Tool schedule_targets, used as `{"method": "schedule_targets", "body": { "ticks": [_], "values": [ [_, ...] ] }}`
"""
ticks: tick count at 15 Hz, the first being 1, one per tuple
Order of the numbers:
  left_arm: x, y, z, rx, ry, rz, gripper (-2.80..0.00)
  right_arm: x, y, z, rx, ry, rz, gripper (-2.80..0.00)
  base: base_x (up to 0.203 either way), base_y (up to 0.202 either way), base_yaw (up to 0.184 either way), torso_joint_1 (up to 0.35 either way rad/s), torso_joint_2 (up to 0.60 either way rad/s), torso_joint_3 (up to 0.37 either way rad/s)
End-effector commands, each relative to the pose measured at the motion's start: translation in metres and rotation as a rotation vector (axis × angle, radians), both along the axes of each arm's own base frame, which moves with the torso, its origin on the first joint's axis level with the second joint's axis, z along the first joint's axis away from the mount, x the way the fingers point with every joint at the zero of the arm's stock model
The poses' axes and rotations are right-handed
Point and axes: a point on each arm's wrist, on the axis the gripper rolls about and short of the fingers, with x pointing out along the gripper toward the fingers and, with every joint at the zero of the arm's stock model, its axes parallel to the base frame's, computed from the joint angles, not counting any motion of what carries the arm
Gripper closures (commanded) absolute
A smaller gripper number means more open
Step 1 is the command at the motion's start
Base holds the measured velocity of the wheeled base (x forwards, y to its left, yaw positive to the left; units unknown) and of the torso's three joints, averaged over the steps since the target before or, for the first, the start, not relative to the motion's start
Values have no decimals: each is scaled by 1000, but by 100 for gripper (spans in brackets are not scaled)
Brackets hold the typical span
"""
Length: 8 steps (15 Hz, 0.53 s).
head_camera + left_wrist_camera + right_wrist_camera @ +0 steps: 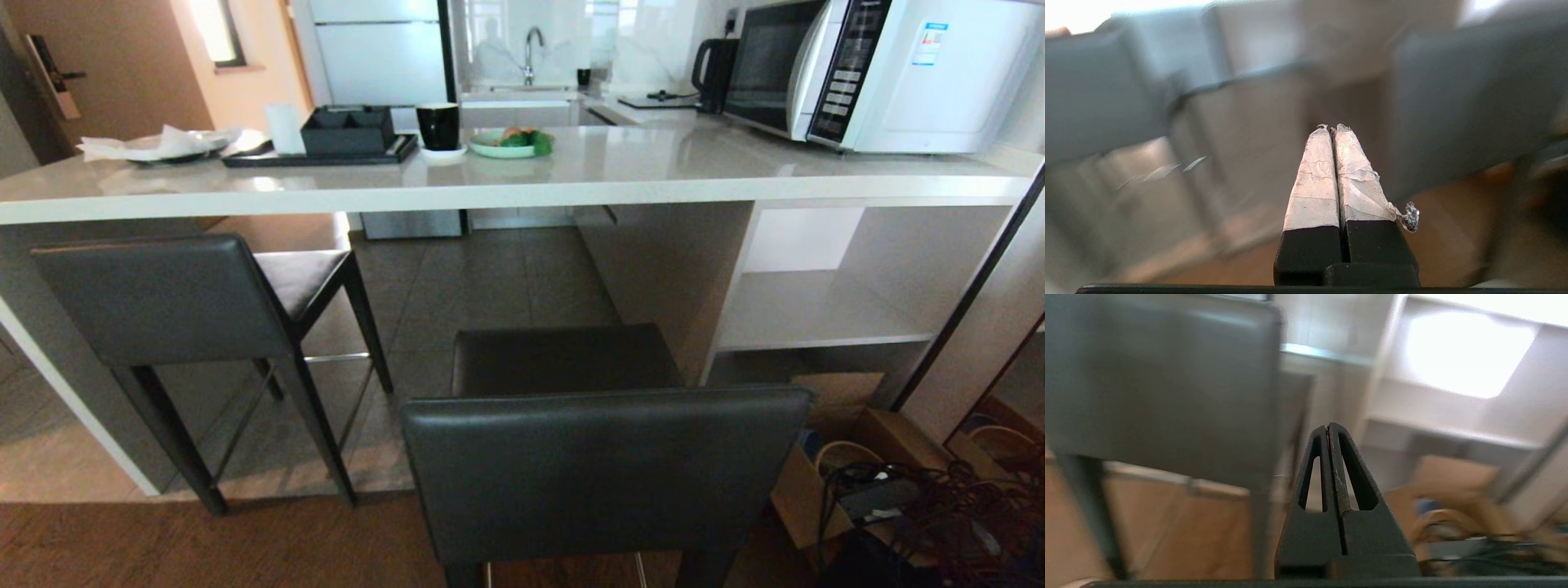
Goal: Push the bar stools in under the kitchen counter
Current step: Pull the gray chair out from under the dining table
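Across the upper half of the head view you have the counter (pixel 620 175), long and pale with a thick white edge; on it sit a black tray (pixel 322 155), a black cup (pixel 438 126), a green plate of food (pixel 510 144) and, at upper right, a microwave (pixel 882 73). In the left of the frame the first stool (pixel 175 298) stands with its seat partly under the counter edge, backrest towards you; in the lower centre the second stool (pixel 604 469) stands nearer the camera, its seat (pixel 563 358) short of the counter edge and not under it. At lower right you see an open cardboard box (pixel 824 465) and a tangle of black cables (pixel 931 498) on the floor; open white shelves (pixel 816 314) fill the space under the counter's right end. Neither arm shows in the head view. In the left wrist view your left pincer (pixel 1331 127) has its taped fingers pressed together, pinching nothing; the background is blurred. In the right wrist view your right pincer (pixel 1328 425) is likewise pressed together and empty, with a grey stool backrest (pixel 1163 388) just beside it, apart from it.
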Motion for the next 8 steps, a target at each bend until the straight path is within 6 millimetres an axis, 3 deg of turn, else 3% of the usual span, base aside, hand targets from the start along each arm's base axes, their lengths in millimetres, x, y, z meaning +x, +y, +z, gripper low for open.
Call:
{"method": "schedule_targets", "body": {
  "ticks": [1, 3, 8],
  "values": [
    [2, 2, -11, 5, 14, 98, 0, 1, -1, -2, 19, 10, -46, 0, 0, 0, 0, 0, 0, 0],
    [3, 4, -15, -10, 42, 187, 0, 2, -4, -9, -13, 68, -178, 0, 0, 0, 0, 0, 0, 0],
    [3, 5, -19, -75, 96, 231, 0, 2, -3, -17, -24, 160, -152, 0, 0, 0, 0, 0, 0, 0]
  ]
}}
